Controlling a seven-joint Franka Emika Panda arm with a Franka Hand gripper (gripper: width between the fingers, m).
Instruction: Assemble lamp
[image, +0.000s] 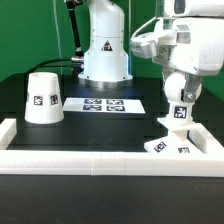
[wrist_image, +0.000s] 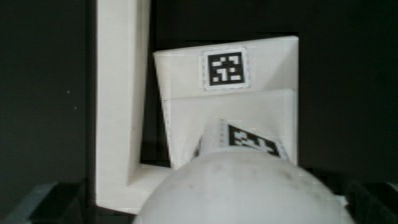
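The white cone shade (image: 42, 97) stands on the table at the exterior view's left. The low angular base (image: 167, 146) lies at the exterior view's right, in the corner of the white frame. My gripper (image: 180, 103) is shut on the round bulb (image: 180, 115) and holds it upright just above the base. In the wrist view the bulb (wrist_image: 240, 190) fills the space between the jaws. The base (wrist_image: 222, 90) with its tags lies directly beyond it. The fingers show on either side of the bulb.
The marker board (image: 100, 103) lies flat in the middle of the table. A white frame wall (image: 90, 160) runs along the front and sides, also in the wrist view (wrist_image: 116, 100). The robot's pedestal (image: 103, 50) stands at the back.
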